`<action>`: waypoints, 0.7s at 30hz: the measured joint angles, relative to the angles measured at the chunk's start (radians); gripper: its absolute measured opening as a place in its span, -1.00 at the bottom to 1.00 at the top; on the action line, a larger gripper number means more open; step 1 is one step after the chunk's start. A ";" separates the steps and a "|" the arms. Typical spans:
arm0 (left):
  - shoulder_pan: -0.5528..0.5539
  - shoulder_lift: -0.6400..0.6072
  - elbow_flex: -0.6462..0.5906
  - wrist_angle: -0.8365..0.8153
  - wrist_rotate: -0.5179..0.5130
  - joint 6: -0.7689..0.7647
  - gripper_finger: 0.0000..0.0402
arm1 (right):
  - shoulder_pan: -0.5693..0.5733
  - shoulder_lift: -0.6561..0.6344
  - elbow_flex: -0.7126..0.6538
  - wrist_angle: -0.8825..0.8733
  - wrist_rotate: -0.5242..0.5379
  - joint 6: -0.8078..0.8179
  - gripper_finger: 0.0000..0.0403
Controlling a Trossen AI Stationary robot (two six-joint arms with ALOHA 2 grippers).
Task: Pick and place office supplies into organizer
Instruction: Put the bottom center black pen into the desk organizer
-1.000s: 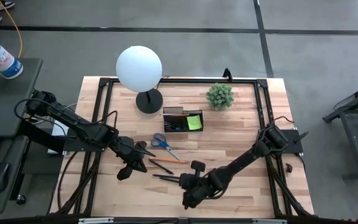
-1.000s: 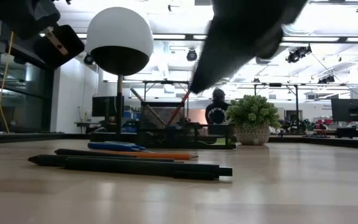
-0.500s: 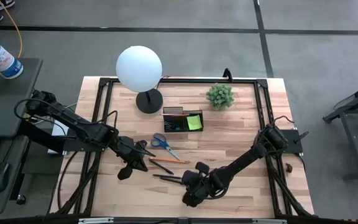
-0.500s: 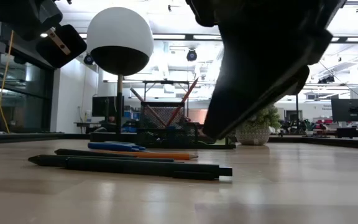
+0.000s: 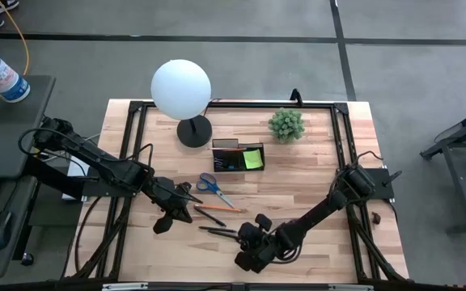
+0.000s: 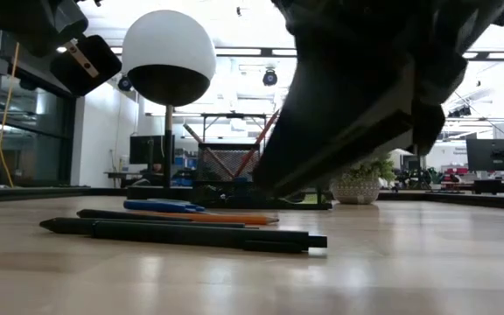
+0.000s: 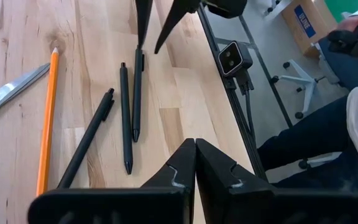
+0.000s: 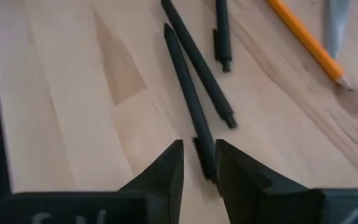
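Three pens: three slim black pens [image 7: 124, 115] are lying close together on the table [image 5: 314, 174] near its front edge, two almost parallel and one angled beside them.
Right gripper: the right gripper [image 8: 199, 163] is hovering low over the end of one pen, fingers parted a little with that end showing in the gap between them; nothing is grasped.
Left gripper: the left gripper [image 7: 195, 163] is waiting just beside the supplies, fingers pressed together and empty.
Other supplies: an orange pencil [image 7: 47, 121] and the blue-handled scissors [image 5: 209, 184] are lying just beyond the pens.
Organizer: the black organizer [image 5: 238, 155] is standing well apart toward the back, beside the lamp base [image 5: 193, 131], already holding the green sticky-note pad [image 5: 253, 158] and some pencils.
Risk, narrow gap: the opening is looking barely wider than the pen, so a finger is likely landing on top of it and rolling it away.
Risk, end grip: grasping near the end is inviting the pen to pivot and droop when lifted.
Risk, neighbours: the adjacent pen is lying close enough to be nudged or pinched along.
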 joint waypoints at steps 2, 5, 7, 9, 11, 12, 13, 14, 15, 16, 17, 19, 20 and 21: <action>0.000 0.000 0.000 0.000 0.000 0.000 -1.00 | 0.004 0.000 0.000 -0.020 0.009 0.002 -0.59; 0.000 0.000 0.000 0.001 0.000 0.000 -1.00 | 0.003 0.000 0.000 -0.054 0.016 0.017 -0.59; 0.000 0.000 0.000 0.001 0.000 0.000 -1.00 | 0.003 0.000 0.000 -0.065 0.017 0.015 -0.59; 0.000 0.000 0.000 0.000 0.000 0.000 -1.00 | 0.003 0.000 0.000 -0.061 0.017 0.003 -0.59; 0.000 0.000 0.000 0.001 0.000 0.000 -1.00 | 0.003 0.000 0.000 -0.063 0.014 -0.012 -0.59; 0.000 0.000 0.000 0.001 0.000 0.000 -1.00 | 0.003 0.000 0.000 -0.065 0.013 -0.017 -0.59; 0.000 0.000 0.000 0.001 0.000 0.000 -1.00 | 0.003 0.000 0.000 -0.065 0.013 -0.023 -0.59; 0.000 0.000 0.000 0.001 0.000 0.000 -1.00 | 0.003 0.000 0.000 -0.064 0.013 -0.028 -0.59; 0.000 0.000 0.000 0.001 0.000 0.000 -1.00 | 0.003 0.000 -0.005 -0.056 0.013 -0.030 -0.59; 0.000 0.000 0.000 0.001 0.000 0.000 -1.00 | 0.002 0.000 -0.013 -0.046 0.009 -0.030 -0.59; 0.000 0.000 0.000 0.001 0.000 0.000 -1.00 | 0.002 0.000 -0.022 -0.040 0.005 -0.029 -0.59; 0.000 0.000 0.000 0.001 0.000 0.000 -1.00 | 0.001 0.000 -0.043 -0.018 -0.010 -0.021 -0.59; 0.000 0.000 0.000 0.001 0.000 0.000 -1.00 | 0.001 0.000 -0.052 0.007 -0.018 -0.020 -0.59; 0.000 0.000 0.000 0.001 0.000 0.000 -1.00 | 0.001 0.000 -0.062 0.034 -0.028 -0.019 -0.59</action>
